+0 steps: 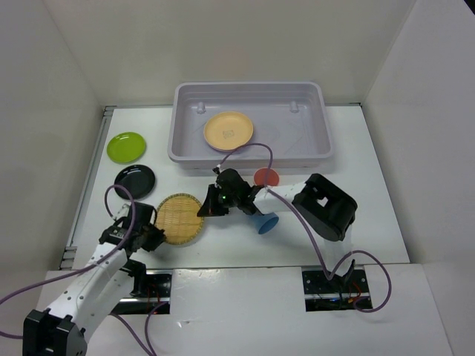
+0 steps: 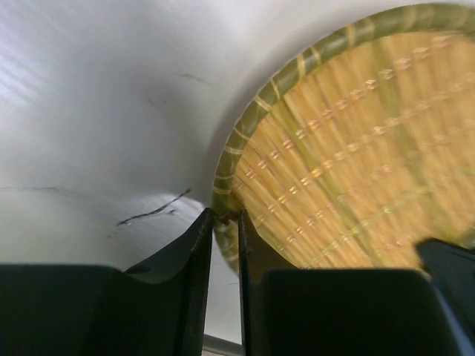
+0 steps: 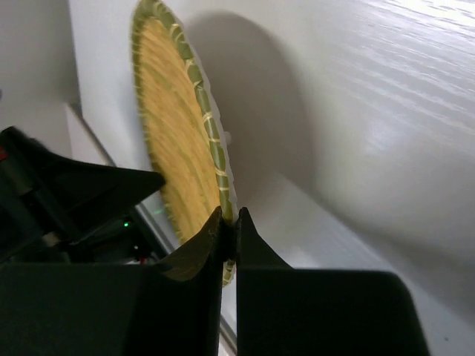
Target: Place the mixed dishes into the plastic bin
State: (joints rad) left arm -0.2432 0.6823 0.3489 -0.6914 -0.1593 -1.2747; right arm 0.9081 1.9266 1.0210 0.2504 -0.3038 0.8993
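Careful: two grips, one plate

The plastic bin [image 1: 289, 159] lies beyond the woven plate [image 1: 180, 216], front-left on the table [image 1: 371, 222]. Left jaws and right jaws are each pinched nearly closed on opposite rims; move them unevenly and you could drop it.

Left arm [image 1: 83, 285], right arm [image 1: 324, 206]: jaws clamped.

I work over a white table [image 1: 364, 170], boxed in by plain white walls [image 1: 223, 44] at the back and both sides; a metal rail [image 1: 86, 193] lines its left edge, the light soft and even
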